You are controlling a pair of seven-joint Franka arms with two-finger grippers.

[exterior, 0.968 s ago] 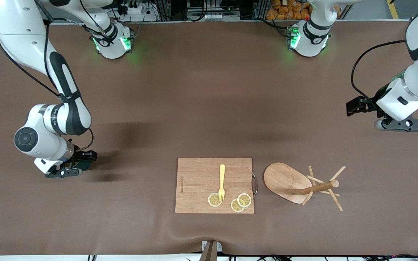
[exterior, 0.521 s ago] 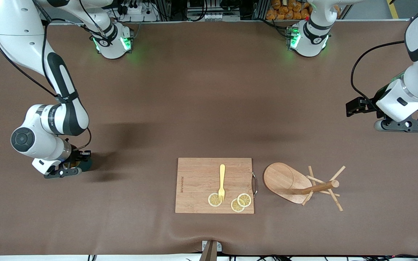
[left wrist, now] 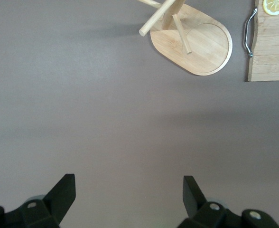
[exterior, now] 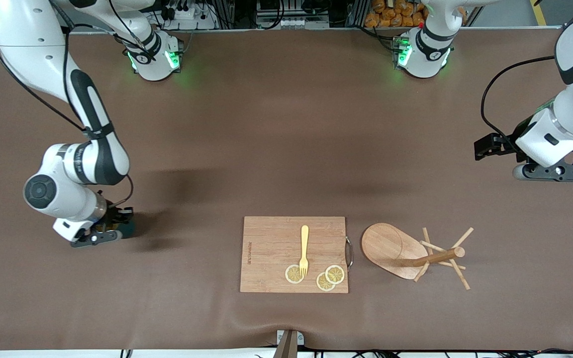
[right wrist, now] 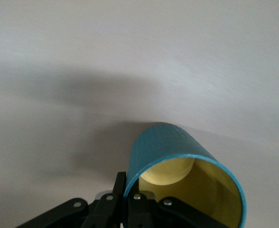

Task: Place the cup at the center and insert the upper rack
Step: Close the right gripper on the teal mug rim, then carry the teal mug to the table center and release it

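The teal cup [right wrist: 177, 156] with a yellow inside hangs from my right gripper [right wrist: 130, 190], which is shut on its rim wall, one finger outside and one inside. In the front view the cup [exterior: 127, 228] shows only as a dark sliver under the right gripper [exterior: 109, 231], toward the right arm's end of the table. The upper rack [exterior: 406, 254], a light wooden mug tree, stands upright beside the cutting board, toward the left arm's end. My left gripper [left wrist: 128, 187] waits open over bare table, and the rack [left wrist: 196, 42] shows in its view.
A wooden cutting board [exterior: 266, 248] with a metal handle lies near the front camera's edge of the table. It carries a yellow fork [exterior: 304, 248] and lemon slices [exterior: 330, 277]. Brown table mat [exterior: 286, 149] stretches between the arms.
My right gripper has shut on the cup's rim and shifted slightly toward the cutting board with it. The left arm, rack and board have not moved.
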